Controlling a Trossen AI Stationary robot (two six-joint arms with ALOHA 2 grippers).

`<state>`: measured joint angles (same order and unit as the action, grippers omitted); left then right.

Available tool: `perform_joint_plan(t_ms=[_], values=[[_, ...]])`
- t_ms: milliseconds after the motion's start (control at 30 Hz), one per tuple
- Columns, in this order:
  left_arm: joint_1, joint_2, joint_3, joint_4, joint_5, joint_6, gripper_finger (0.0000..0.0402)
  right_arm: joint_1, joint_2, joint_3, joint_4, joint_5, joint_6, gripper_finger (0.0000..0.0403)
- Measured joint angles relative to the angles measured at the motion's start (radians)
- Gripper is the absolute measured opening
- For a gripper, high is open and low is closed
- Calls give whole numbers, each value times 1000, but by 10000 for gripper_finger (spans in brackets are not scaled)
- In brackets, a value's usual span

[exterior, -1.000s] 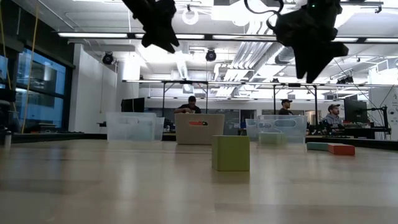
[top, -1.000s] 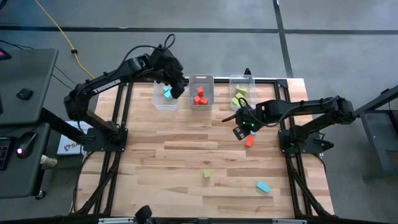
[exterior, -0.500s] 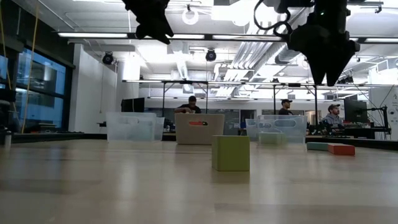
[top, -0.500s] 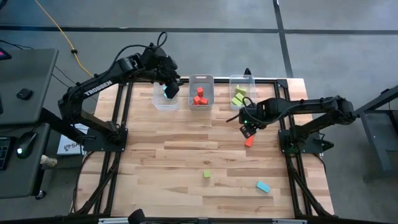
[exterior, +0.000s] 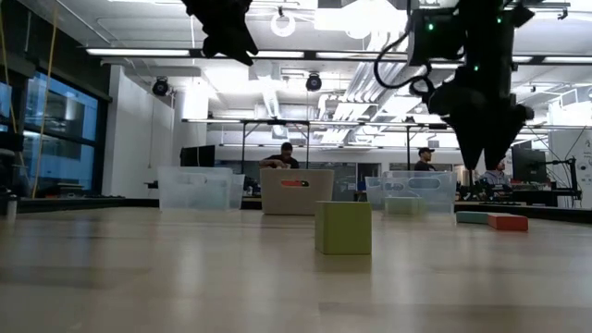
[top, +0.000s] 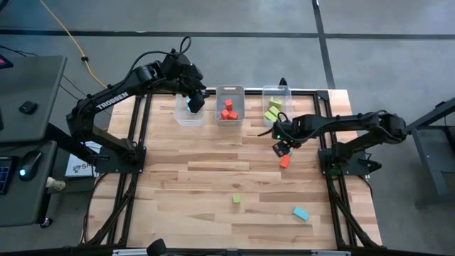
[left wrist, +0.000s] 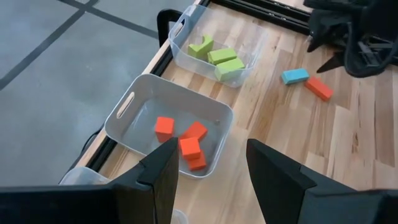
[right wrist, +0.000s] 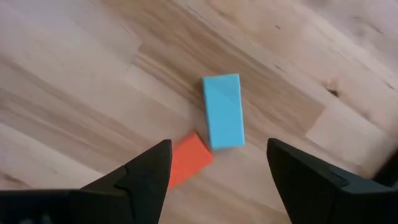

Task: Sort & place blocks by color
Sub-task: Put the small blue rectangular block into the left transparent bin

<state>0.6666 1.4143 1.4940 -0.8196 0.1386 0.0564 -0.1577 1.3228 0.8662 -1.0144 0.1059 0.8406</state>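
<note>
Across a pale wooden counter (top: pixel 213 178) two dark robot arms reach from either side, seen from above. Along the far edge stand three clear plastic bins in a row: the left bin (top: pixel 186 116) sits partly under the left arm, the middle bin (top: pixel 230 91) holds red-orange blocks (top: pixel 227 111), and the right bin (top: pixel 276 90) holds lime green blocks (top: pixel 273 109). The left pincer (top: pixel 193 102) hangs over the left bin with its fingers spread and nothing between them; its wrist camera looks past them at the middle bin and right bin. The right pincer (top: pixel 284 148) hovers just in front of the right bin, pointing down, fingers wide apart and empty. Directly below it, in its wrist view, a light blue bar (right wrist: pixel 222 111) lies on the wood with a red-orange bar (right wrist: pixel 187 158) touching one end at an angle. Nearer the front of the counter, a lime green cube (top: pixel 237 199) sits alone near the middle, and another light blue block (top: pixel 301 212) lies well apart toward the right front corner.
</note>
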Motion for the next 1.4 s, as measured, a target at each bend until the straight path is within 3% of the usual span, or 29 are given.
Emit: perform_joint_plan(t_ms=[400,1133,1267,1400], values=[[0,0,0,0,0,1,163,-33,0,-183,213,-47,-37,254],[0,0,0,2,-4,0,163,-33,0,-313,347,-4,10,252],[0,0,0,1,-4,0,163,-33,0,-314,353,-4,25,226],[0,0,0,1,-4,0,163,-33,0,-314,365,-5,26,176]])
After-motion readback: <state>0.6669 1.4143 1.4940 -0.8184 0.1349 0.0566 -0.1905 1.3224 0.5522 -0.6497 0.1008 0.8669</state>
